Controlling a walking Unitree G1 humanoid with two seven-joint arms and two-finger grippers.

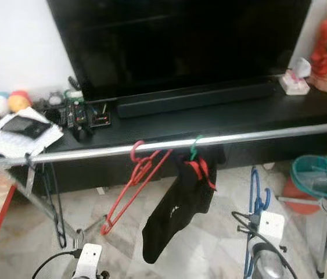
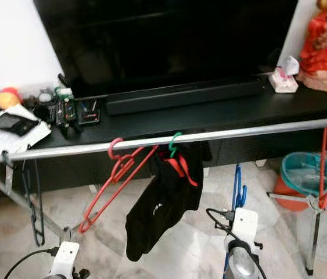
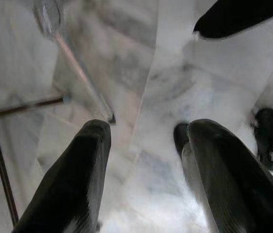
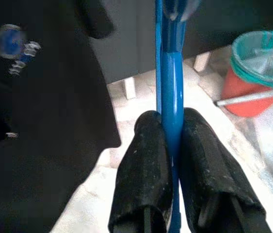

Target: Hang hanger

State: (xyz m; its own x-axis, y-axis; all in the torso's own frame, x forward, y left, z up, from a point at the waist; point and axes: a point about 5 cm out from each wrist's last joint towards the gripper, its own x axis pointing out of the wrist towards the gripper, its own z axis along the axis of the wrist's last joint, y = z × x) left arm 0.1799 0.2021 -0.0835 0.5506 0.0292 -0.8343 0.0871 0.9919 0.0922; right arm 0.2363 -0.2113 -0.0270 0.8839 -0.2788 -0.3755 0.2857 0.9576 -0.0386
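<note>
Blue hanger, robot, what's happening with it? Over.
Right gripper shut on blue plastic hanger, below silver metal rail. Left gripper open, idle over floor. Black garment on green-hooked hanger and red plastic hanger hang left of it.

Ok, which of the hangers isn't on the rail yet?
The blue hanger, clamped in the right gripper below the rail. The red ones already hook over it.
</note>
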